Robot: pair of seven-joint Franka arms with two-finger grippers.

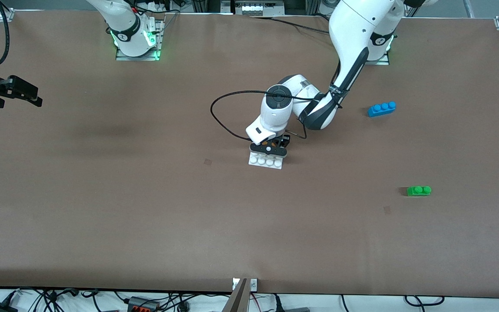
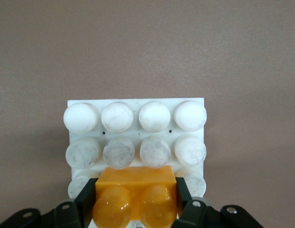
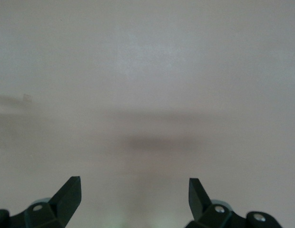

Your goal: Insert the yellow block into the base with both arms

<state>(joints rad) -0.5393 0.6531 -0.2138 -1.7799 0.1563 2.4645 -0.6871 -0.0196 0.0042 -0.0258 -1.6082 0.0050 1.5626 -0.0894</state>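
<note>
yellow block [image 2: 134,192]: translucent orange-yellow, two studs, upright, sitting on base | base [image 2: 136,135]: white square studded plate, flat on table near its middle

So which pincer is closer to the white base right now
The left. The left pincer is right over the base, shut on the yellow block. The right pincer hangs open over bare table at the right arm's end, well away from the base.

We see even, bright overhead light on the brown table [image 1: 145,216], soft smudged shadows toward the right arm's end, green glow at the arm bases, the right wrist view washed out and hazy, the left wrist view crisp.
</note>
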